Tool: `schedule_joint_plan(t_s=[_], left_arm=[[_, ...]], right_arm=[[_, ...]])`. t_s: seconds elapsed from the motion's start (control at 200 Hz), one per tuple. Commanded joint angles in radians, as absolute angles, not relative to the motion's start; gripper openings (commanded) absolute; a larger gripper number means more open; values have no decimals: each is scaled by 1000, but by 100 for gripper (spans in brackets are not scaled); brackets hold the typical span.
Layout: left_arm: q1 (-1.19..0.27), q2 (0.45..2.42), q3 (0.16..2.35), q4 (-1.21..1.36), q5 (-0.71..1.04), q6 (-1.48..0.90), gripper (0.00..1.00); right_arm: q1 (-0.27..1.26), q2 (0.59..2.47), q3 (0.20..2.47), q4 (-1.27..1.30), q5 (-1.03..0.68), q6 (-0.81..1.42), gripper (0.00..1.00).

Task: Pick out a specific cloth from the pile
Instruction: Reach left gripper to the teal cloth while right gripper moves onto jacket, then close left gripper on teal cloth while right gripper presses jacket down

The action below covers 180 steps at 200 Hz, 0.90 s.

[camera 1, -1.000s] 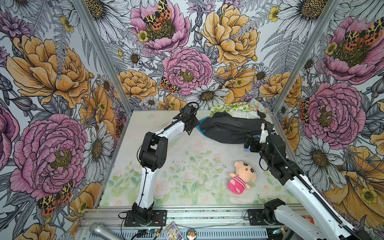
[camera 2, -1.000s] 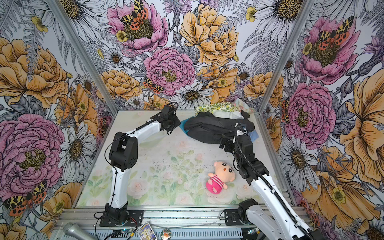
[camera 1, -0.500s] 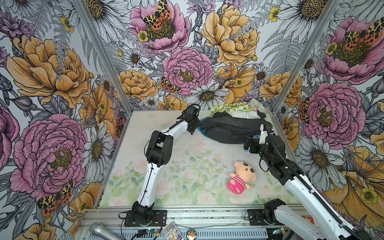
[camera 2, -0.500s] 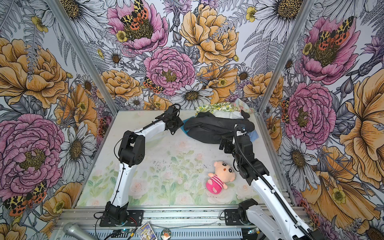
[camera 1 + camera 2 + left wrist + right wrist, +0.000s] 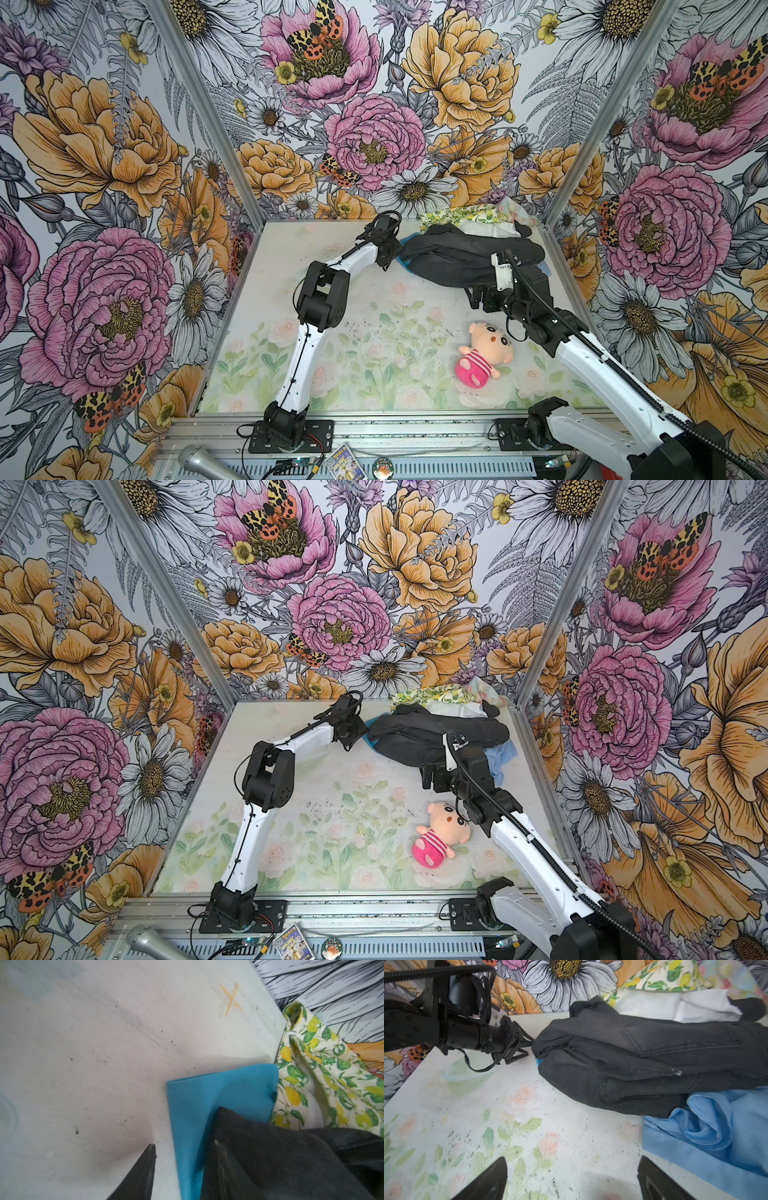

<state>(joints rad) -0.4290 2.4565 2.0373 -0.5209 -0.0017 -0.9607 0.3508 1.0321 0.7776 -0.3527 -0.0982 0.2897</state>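
1. Straddling one edge of the cloth (image 5: 207,1095), the left tool (image 5: 184,1145) was seen with its jaws partly apart and closed on nothing. One finger was placed over the bare surface (image 5: 93,1053), and the second over the spot where the black garment (image 5: 280,1157) overlapped the teal fabric. Whether the fingertips touched anything could not be told.
2. The cloth was found flat on the surface at the left end of the pile (image 5: 498,249), largely buried under the black garment. Only one teal corner was left exposed in the left wrist view. In both top views no more than a thin sliver (image 5: 401,262) (image 5: 368,742) was shown, just beside the left tool (image 5: 388,253) (image 5: 353,733).
3. A lemon-print cloth (image 5: 332,1076) was seen touching the far side of the teal corner and lying against the back wall (image 5: 374,166). A white cloth (image 5: 664,1005) was seen between it and the black garment (image 5: 643,1053).
4. The right tool (image 5: 572,1158) was seen with its jaws spread wide and nothing between them. It was held over bare surface near the front edge of the black garment. A paler sky-blue cloth (image 5: 716,1136) lay just beside one finger, partly tucked under the garment.
5. A plush toy (image 5: 484,353) was seen lying on the surface, apart from the pile and close to the right arm.
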Motion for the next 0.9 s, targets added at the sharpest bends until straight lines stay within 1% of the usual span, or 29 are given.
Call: schedule_joint_plan(t_s=[0.0, 0.13, 0.255, 0.605, 0.745, 0.8, 0.84, 0.895], left_arm=[[-419, 2480, 2084, -518, 12, -976, 50], [-416, 2495, 2097, -518, 17, -981, 50], [-413, 2503, 2093, -519, 7, -995, 49], [-420, 2577, 2155, -543, -7, -1011, 45], [-423, 2595, 2153, -547, -23, -1017, 36], [-420, 2602, 2149, -547, -27, -1018, 31], [-422, 2606, 2149, -547, -30, -1019, 29], [-422, 2613, 2150, -551, -31, -1018, 23]], right_arm=[[387, 1073, 836, -352, -215, 241, 98], [450, 1127, 874, -363, -221, 195, 98], [506, 1157, 892, -366, -188, 162, 99], [540, 1157, 892, -364, -129, 148, 99], [540, 1154, 888, -364, -120, 152, 98], [540, 1156, 888, -364, -117, 153, 98], [540, 1157, 888, -364, -115, 152, 98], [540, 1156, 887, -363, -110, 152, 98]])
